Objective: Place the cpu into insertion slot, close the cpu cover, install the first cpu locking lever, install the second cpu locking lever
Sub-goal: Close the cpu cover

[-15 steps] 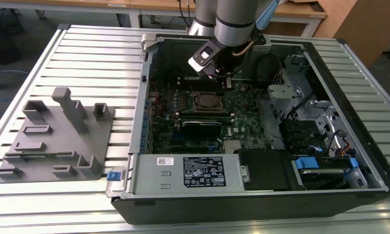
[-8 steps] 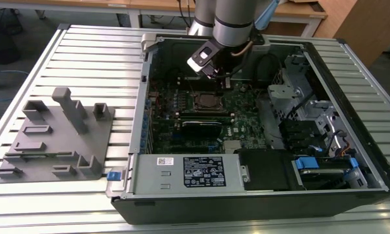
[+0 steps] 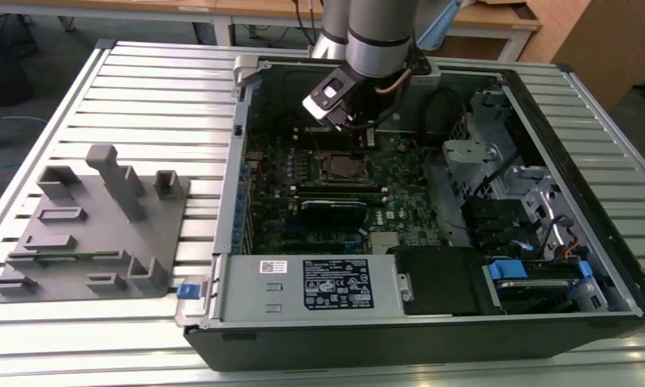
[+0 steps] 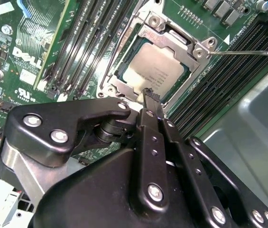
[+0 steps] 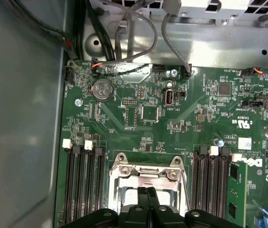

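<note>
The cpu (image 4: pixel 153 72), a dull silver square, lies flat in the insertion slot (image 3: pixel 344 168) on the green board. The cpu cover (image 4: pixel 174 39), a silvery frame, is down around it and also appears in the first wrist view (image 5: pixel 145 172). A thin metal locking lever (image 4: pixel 247 53) sticks out sideways from one corner of the socket. My gripper (image 4: pixel 148 96) is shut with nothing between its black fingers. Its tip hovers just above the socket's edge (image 5: pixel 148 191). In the exterior view the gripper (image 3: pixel 366 135) hangs over the far side of the socket.
Black memory slots (image 4: pixel 84 42) flank the socket on both sides. A black card (image 3: pixel 334 211) lies nearer the case front, beside the power supply (image 3: pixel 312 286). Drive cages and cables (image 3: pixel 495 177) occupy the exterior view's right. A grey fixture plate (image 3: pixel 91 234) rests outside the case.
</note>
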### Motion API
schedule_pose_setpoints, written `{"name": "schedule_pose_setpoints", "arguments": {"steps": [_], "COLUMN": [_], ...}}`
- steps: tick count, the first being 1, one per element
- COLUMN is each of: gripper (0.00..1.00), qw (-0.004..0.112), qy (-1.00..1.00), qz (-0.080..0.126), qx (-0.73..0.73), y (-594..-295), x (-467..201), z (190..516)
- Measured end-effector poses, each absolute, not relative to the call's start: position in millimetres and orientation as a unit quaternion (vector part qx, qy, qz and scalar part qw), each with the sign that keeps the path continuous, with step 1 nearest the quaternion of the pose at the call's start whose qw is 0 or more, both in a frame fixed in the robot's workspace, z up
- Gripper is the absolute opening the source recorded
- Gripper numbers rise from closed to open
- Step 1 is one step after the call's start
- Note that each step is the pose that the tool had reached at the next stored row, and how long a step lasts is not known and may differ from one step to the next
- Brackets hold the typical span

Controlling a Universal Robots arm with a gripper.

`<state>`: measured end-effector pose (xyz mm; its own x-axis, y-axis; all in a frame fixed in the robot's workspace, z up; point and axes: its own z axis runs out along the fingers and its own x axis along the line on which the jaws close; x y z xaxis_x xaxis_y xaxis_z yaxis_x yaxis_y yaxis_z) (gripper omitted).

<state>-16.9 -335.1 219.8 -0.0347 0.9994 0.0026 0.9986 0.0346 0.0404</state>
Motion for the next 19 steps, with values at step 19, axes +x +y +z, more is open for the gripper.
{"name": "schedule_pose_setpoints", "arguments": {"steps": [19], "gripper": [0.11], "qw": [0.012], "qy": [0.782], "qz": [0.016], "qx": [0.623], "y": [-335.1], "x": [-17.0], "z": [218.7]}}
